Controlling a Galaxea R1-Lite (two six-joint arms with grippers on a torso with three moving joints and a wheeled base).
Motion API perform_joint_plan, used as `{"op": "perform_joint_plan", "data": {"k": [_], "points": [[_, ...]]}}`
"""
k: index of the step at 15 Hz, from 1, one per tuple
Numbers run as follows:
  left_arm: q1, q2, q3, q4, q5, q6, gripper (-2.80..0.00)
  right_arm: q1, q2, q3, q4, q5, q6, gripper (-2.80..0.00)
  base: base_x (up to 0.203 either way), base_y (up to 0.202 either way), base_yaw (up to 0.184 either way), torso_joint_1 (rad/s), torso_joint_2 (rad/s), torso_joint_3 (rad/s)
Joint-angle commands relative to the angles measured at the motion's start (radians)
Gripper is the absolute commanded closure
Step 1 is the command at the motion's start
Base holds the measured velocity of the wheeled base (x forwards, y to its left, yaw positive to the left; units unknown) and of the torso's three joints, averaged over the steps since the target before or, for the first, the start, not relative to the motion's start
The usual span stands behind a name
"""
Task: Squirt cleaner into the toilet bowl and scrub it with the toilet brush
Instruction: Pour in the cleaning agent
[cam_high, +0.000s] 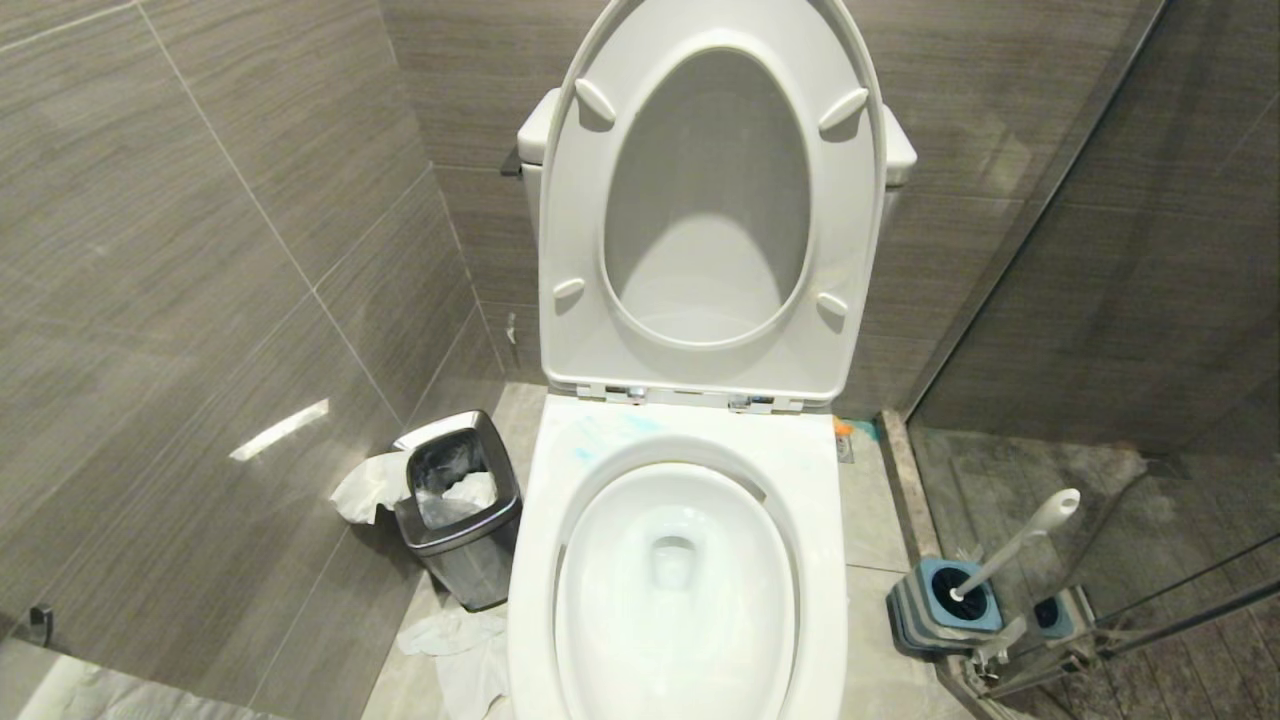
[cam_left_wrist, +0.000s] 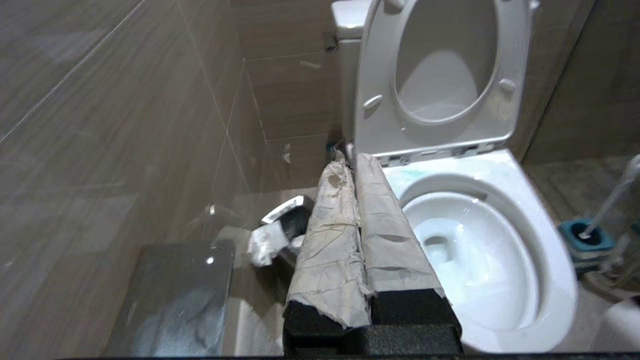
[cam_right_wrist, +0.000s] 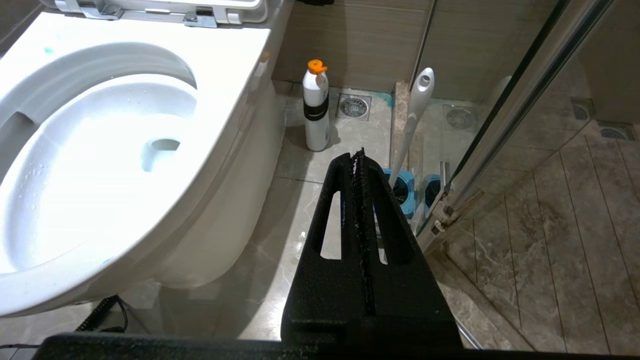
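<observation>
On the left, against the grey tiled wall, a steel bin (cam_high: 462, 505) stands on the floor just beside the bowl (cam_high: 680, 560), with crumpled paper (cam_high: 372, 487) hanging over its edge and more paper (cam_high: 462, 650) on the floor in front of it.

The bowl fills the middle of the head view. Its long axis runs from the tank toward the camera, narrow end nearest. The seat and lid (cam_high: 710, 200) stand upright against the tank. Pale blue smears of cleaner (cam_high: 605, 435) lie on the flat rim just below the hinges, toward the bin side, and the water (cam_left_wrist: 450, 260) in the basin is tinted faint blue.

The left tool (cam_left_wrist: 356, 165), its fingers (cam_left_wrist: 330, 240) wrapped in paper and pressed together with nothing between them, hangs over the bin side of the bowl, tips pointing toward the hinges.

Right of the bowl, a white bottle (cam_right_wrist: 316, 107) with an orange cap stands upright on the floor by a drain (cam_right_wrist: 354, 106).

Further right, the brush (cam_high: 1015, 540) sits head-down in its grey-and-blue holder (cam_high: 945, 605) by the glass shower door (cam_high: 1090, 250). Its handle leans up and to the right, knob end highest.

The right tool (cam_right_wrist: 358, 152), fingers together and empty, is above the floor between bowl and holder, tips pointing toward the brush, near it but apart.
</observation>
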Motion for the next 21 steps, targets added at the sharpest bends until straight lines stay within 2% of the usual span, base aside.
{"op": "perform_joint_plan", "data": {"k": [1,4,6,8,11,13,15,19,21], "points": [[0.011,-0.072,0.06,0.002,0.019,0.027,0.0,0.0,0.002,0.0,0.0,-0.001,0.0,0.0,0.0,0.0,0.0,0.0,0.0,0.0],[0.005,-0.098,0.12,-0.002,0.029,0.051,0.0,0.002,0.002,0.0,0.0,0.0,0.0,0.0,0.0,0.0,0.0,0.0,0.0,0.0],[-0.002,-0.158,0.174,-0.001,0.03,0.093,0.0,0.0,0.002,0.0,0.0,0.0,0.0,0.0,0.0,0.0,0.0,0.0,0.0,0.0],[-0.005,-0.234,0.251,0.0,0.038,0.108,0.0,0.0,0.002,0.0,0.0,0.0,0.0,0.0,0.0,0.0,0.0,0.0,0.0,0.0],[-0.009,-0.29,0.358,-0.004,0.104,0.131,0.0,0.0,0.002,0.0,0.0,0.0,0.0,0.0,0.0,0.0,0.0,0.0,0.0,0.0],[-0.009,-0.29,0.443,-0.032,0.108,0.131,0.0,0.0,0.002,0.0,0.0,-0.001,0.0,0.0,0.0,0.0,0.0,0.0,0.0,0.0],[-0.009,-0.29,0.581,-0.145,0.112,0.128,0.0,0.0,0.002,0.0,0.0,-0.001,0.0,0.0,0.0,0.0,0.0,0.0,0.0,0.0],[-0.009,-0.29,0.944,-0.565,0.163,0.123,0.0,0.0,0.002,0.0,0.0,-0.001,0.0,0.0,0.0,0.0,0.0,0.0,0.0,0.0],[-0.009,-0.29,1.08,-0.691,0.175,0.121,0.0,0.0,0.002,0.0,0.0,0.0,0.0,0.0,0.0,0.0,0.0,0.0,0.0,0.0]]}}
